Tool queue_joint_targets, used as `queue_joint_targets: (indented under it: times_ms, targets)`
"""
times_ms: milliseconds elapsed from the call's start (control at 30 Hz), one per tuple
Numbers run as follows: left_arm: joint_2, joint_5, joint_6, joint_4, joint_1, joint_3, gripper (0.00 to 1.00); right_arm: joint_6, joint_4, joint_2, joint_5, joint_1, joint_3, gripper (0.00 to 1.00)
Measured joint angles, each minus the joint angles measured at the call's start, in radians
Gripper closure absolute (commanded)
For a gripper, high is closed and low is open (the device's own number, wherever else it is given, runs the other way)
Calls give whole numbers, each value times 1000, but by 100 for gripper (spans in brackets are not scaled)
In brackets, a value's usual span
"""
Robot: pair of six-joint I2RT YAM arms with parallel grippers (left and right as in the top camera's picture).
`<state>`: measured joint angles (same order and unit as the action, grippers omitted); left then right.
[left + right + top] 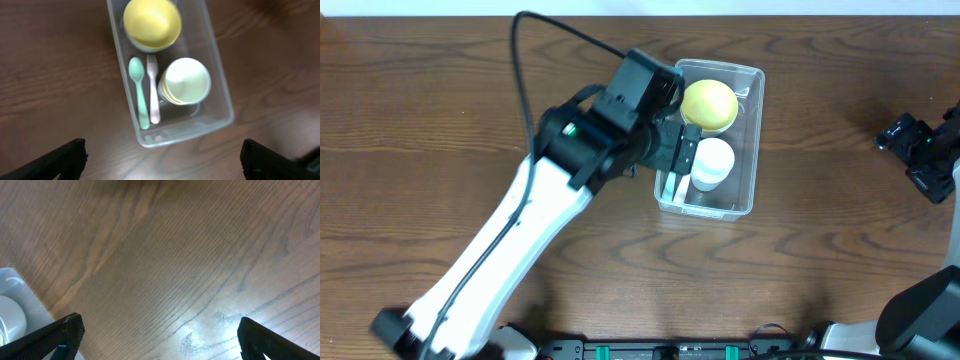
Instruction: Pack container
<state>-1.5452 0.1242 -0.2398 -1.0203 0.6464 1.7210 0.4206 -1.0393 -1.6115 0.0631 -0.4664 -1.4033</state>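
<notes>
The container (pixel 756 125) is a clear rectangular tub at the table's upper middle. It holds a yellow bowl (pixel 709 104) and a white cup (pixel 711 163). The left wrist view shows the container (pixel 180 131) from above, with the yellow bowl (pixel 151 22), the pale cup stack (pixel 186 80), a green spoon (pixel 138 90) and a pink fork (pixel 153 90) lying inside. My left gripper (pixel 682 150) (pixel 162 167) is open and empty, above the container's near end. My right gripper (pixel 903 135) (pixel 160 340) is open and empty over bare table at the far right.
The table is dark brown wood. A black cable (pixel 550 30) loops from the left arm across the upper left. A pale corner of the tub (pixel 20 295) shows at the left edge of the right wrist view.
</notes>
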Motion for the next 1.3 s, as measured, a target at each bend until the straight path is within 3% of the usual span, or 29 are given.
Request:
queue_joint_targets:
  times_ms: [267, 800, 1067, 1300]
  targets:
    - [189, -99, 31, -31, 3, 0, 2, 0, 0, 0, 0, 0, 0, 1]
    - [592, -491, 38, -185, 2, -30, 2, 0, 0, 0, 0, 0, 0, 1]
    - [694, -528, 12, -129, -77, -270, 2, 0, 0, 0, 0, 0, 0, 1]
    - [885, -458, -11, 135, -277, -635, 2, 1, 0, 0, 0, 0, 0, 1]
